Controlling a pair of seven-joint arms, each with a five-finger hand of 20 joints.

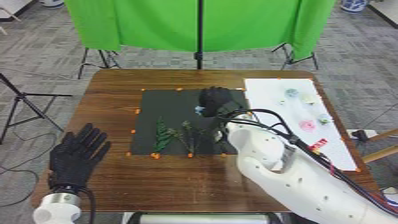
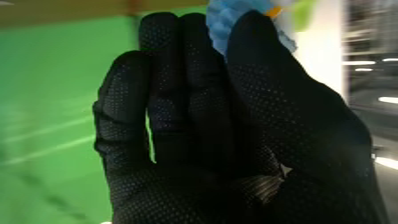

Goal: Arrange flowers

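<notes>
Blue flower [image 1: 200,109] over the mat [image 1: 160,102] — apparently the placing step.
Lower left, the left hand [image 1: 78,156] was spread; stems [image 1: 162,136] lay mid-frame. Just past them the right hand [image 1: 214,96] pinched the flower — lowering and release seemed next, nearby stems easily nudged. A pale blossom [image 1: 291,93] lay upper right.

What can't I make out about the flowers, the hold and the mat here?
- Blue flower's stem: right wrist view, hidden by the right hand.
- Its full outline: same view, cut off by the edge.
- Kinds of flowers on the white sheet: head view, too small.
- Part of the mat's right edge: head view, behind the right arm.
</notes>
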